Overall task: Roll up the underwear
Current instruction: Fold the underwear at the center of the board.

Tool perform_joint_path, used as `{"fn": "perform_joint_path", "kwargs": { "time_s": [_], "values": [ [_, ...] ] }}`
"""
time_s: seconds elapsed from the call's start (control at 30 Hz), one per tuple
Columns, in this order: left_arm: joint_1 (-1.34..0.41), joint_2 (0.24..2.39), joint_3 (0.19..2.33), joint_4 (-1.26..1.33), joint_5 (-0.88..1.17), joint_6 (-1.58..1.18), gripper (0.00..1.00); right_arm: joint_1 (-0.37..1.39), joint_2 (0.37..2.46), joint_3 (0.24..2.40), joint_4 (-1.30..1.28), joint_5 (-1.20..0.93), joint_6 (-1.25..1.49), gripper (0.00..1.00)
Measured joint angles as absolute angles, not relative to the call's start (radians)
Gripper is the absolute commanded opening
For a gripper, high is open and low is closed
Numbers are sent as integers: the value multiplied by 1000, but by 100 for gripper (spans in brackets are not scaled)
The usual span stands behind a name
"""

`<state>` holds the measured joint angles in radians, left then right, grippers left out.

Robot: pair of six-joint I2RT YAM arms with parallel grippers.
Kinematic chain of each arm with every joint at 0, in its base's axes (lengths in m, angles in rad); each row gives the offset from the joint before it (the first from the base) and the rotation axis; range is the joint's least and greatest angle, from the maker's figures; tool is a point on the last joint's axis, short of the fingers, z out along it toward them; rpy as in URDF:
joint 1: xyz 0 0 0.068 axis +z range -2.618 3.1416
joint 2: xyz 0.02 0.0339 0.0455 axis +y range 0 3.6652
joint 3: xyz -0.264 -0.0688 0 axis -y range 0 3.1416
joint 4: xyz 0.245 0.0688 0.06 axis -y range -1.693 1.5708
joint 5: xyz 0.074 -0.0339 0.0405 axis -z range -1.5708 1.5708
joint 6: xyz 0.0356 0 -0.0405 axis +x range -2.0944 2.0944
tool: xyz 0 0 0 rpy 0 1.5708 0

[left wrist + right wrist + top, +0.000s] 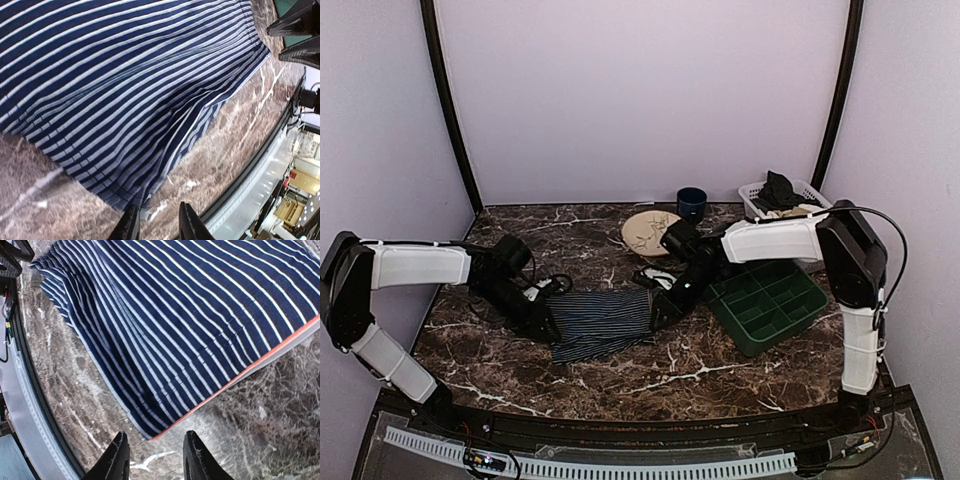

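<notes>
The underwear (605, 320), navy with thin white pinstripes, lies spread flat on the marble table between my two grippers. My left gripper (545, 325) is at its left end and stands open. In the left wrist view a cloth corner (137, 202) lies just ahead of the open left gripper (159, 222), beside one finger. My right gripper (660, 310) is at the right end, also open. In the right wrist view the underwear (190, 315) shows a red-edged grey waistband (300, 340), and its corner lies just ahead of the open right gripper (156, 457).
A green compartment tray (770, 300) sits right of the right gripper. Behind it stand a white basket (752, 190) holding dark clothes, a dark blue cup (692, 204) and a round tan plate (650, 232). The table's front rail (260, 165) runs close by.
</notes>
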<state>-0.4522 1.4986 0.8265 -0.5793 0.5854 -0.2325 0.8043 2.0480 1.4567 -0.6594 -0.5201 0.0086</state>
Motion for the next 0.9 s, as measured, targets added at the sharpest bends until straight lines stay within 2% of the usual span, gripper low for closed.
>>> {"fn": "perform_joint_path", "kwargs": {
  "time_s": [0.13, 0.4, 0.67, 0.9],
  "values": [
    [-455, 1476, 866, -641, 573, -220, 28, 793, 2011, 1459, -677, -548, 25, 32],
    [-455, 1545, 949, -599, 546, -248, 25, 781, 2049, 1564, -624, -583, 108, 16],
    [-535, 1616, 940, -560, 536, -308, 19, 816, 2141, 1538, -608, -583, 110, 12],
    [-613, 1620, 861, -579, 500, -353, 14, 832, 2104, 1428, -582, -588, 87, 12]
  ]
}}
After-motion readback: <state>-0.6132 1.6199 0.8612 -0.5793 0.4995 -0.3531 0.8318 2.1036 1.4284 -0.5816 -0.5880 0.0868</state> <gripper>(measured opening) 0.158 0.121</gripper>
